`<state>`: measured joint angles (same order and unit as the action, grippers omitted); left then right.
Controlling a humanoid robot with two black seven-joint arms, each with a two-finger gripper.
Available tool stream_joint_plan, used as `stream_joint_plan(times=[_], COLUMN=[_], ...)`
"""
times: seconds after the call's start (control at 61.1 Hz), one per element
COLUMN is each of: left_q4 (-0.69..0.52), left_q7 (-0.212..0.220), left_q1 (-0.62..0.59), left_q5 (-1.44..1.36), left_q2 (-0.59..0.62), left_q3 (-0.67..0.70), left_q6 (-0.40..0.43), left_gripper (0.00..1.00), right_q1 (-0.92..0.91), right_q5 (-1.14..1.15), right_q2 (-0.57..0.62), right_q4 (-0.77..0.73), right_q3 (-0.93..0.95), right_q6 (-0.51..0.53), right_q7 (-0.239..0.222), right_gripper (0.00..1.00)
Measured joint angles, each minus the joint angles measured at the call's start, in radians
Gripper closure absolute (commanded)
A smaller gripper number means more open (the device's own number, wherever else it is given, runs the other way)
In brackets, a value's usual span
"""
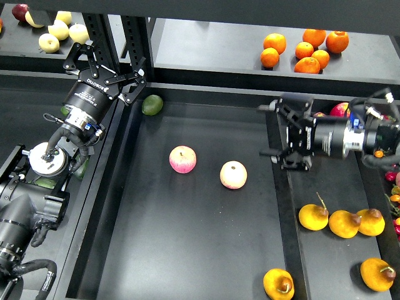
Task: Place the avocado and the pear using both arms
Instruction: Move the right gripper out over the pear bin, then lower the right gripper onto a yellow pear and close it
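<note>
Black tray (187,250): wide, matte, in the middle of the view, with two pink-and-yellow apples (182,159) lying apart near its centre.
Avocado (152,104): dark green, lying at the tray's far left corner, just beside the left hand's fingertips but not gripped.
Left hand (106,67): fingers spread wide, nothing between them, hovering over the tray's left rim.
Right hand (275,132): fingers parted, pointing left over the tray's right rim, holding nothing.
Pears (342,222): five golden yellow-orange fruits, four on the right-hand surface, three in a row and one nearer the bottom edge, and one in the black tray's near right corner; which one is the task's pear I cannot tell.
Oranges (305,49): clustered on the far shelf.
</note>
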<state>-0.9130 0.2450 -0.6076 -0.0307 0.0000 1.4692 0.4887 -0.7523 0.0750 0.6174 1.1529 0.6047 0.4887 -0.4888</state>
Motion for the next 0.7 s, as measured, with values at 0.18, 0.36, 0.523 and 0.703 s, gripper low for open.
stream_joint_plan(times=[0.18,0.36,0.523,0.703], left_q4=[0.000,0.000,0.000,0.000], left_q7=[0.000,0.000,0.000,-0.001], left_q1=[0.000,0.000,0.002,0.005], left_q5=[0.000,0.000,0.000,-0.001], left_q2=[0.000,0.000,0.000,0.000], left_q3=[0.001,0.001,0.001,0.000], left_q6=[0.000,0.000,0.000,0.000], left_gripper=[0.00,0.00,0.00,0.00], right_q1=[0.000,0.014,0.040,0.092], right_q5=[0.000,0.002,0.011,0.038], right_q2=[0.072,0.122,0.132,0.102], right_q4=[0.007,-0.006,-0.035,-0.060], right_q3=[-0.140,-0.246,-0.311,-0.324], right_q6=[0.000,0.000,0.000,0.000], right_q7=[0.000,0.000,0.000,0.000], right_gripper=[0.00,0.00,0.00,0.00])
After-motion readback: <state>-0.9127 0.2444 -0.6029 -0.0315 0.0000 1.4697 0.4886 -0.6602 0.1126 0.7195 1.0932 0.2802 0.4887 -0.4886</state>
